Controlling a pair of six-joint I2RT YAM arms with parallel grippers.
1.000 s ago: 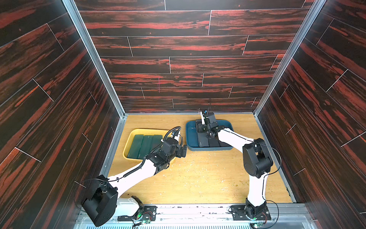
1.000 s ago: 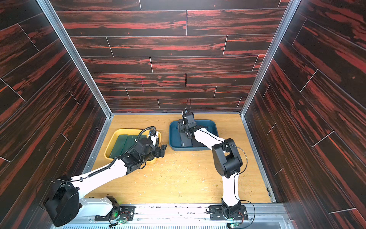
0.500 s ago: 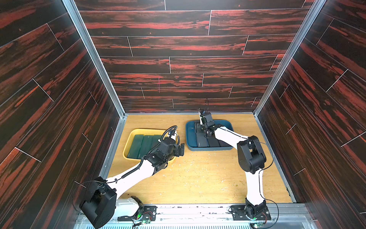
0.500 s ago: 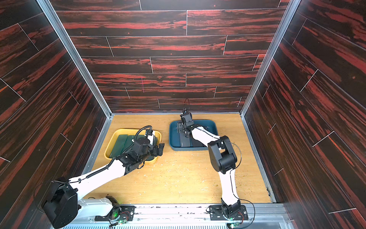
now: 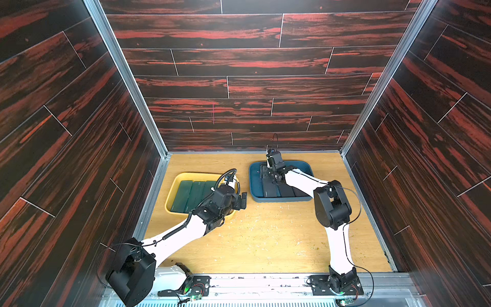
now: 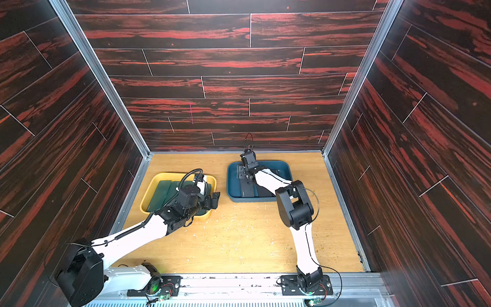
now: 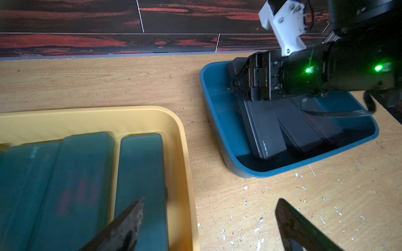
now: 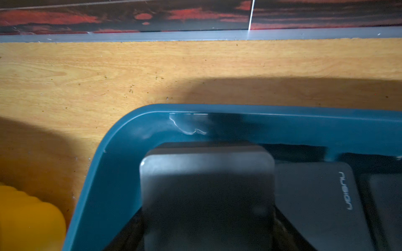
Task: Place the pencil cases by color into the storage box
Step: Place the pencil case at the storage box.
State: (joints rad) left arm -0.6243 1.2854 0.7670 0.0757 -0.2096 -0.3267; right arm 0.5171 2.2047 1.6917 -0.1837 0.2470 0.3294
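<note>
Watching the right arm (image 5: 300, 182), I see its elbow has swung inward over the last second, and the right gripper (image 5: 267, 172) has pushed deeper toward the far corner of the blue storage box (image 5: 254, 186), on the side facing the yellow one. Its fingers are closed on a black pencil case (image 8: 206, 184). In the right wrist view that case's end sits just short of the box wall and looks slightly raised, beside the other black cases (image 8: 315, 195) already lying there.

The left gripper (image 7: 211, 201) has barely moved. It hangs empty, fingers spread wide, over the edge of the yellow storage box (image 7: 182, 139), where the green pencil cases (image 7: 139, 173) lie side by side. I see no case left on the table (image 5: 265, 239).

So I judge this to be the last black case going in; what remains is to lower it flat, let go and pull back. My worry is that it lands on its neighbour's edge rather than in the free strip by the wall.
</note>
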